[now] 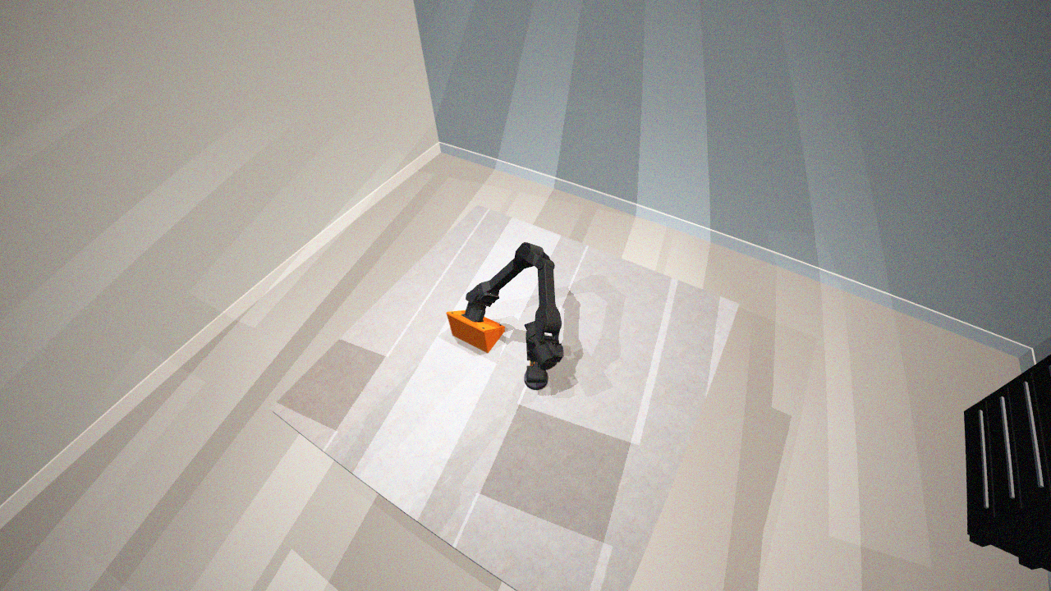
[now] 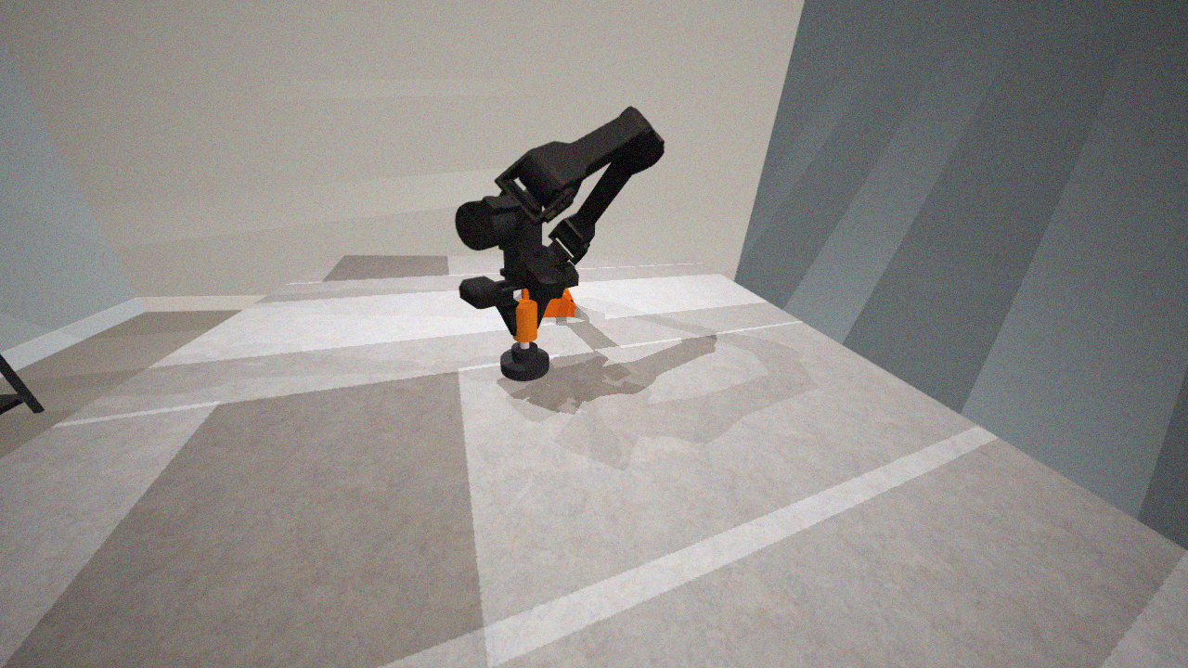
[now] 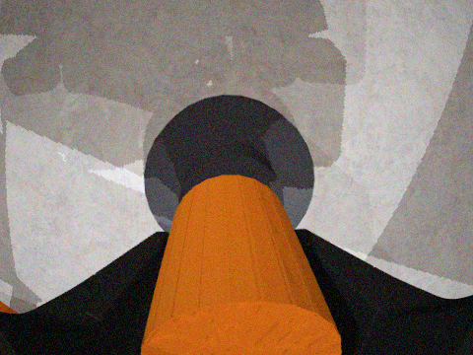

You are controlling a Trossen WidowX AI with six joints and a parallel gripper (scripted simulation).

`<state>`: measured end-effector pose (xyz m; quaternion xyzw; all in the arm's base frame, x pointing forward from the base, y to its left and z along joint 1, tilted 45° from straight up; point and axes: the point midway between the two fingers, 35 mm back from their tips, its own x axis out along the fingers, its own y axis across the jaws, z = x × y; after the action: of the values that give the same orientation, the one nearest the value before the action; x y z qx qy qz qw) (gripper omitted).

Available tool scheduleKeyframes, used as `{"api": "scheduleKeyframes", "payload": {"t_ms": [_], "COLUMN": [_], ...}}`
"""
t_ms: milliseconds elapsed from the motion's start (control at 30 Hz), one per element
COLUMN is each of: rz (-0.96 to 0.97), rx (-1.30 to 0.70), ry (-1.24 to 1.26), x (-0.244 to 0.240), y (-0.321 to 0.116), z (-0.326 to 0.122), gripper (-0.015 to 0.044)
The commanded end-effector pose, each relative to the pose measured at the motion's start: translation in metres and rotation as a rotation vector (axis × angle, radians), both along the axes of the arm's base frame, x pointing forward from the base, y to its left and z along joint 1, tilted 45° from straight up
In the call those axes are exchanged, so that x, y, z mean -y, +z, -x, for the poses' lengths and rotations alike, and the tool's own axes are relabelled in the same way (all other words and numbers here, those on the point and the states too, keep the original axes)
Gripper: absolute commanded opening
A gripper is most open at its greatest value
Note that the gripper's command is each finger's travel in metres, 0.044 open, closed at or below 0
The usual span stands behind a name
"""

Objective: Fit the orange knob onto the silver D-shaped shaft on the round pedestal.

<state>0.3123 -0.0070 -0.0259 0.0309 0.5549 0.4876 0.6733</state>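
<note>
The orange knob is upright between the fingers of my gripper, which is shut on it. The round black pedestal stands directly below the knob. A short piece of the silver shaft shows between the knob's lower end and the pedestal's raised centre. The knob is not down on the pedestal. In the wrist view the knob hides the shaft. The knob's hole and both flat sides are hidden, so I cannot tell how they line up or whether the shaft's tip is inside the hole.
The arm's orange base stands behind the pedestal in the exterior view. A black slatted object is at the far right in the top view. Shadows of the arm fall across the patterned surface around the pedestal.
</note>
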Motion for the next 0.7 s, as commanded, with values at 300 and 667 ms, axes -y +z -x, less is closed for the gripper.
{"api": "scheduleKeyframes", "payload": {"t_ms": [300,667], "rz": [0.000,0.000], "rx": [-0.002,-0.002], "ry": [-0.005,-0.005], "x": [0.0004,0.0020], "y": [-0.0030,0.0013], "z": [-0.0014,-0.0001], "gripper": [0.0000,0.0000]}}
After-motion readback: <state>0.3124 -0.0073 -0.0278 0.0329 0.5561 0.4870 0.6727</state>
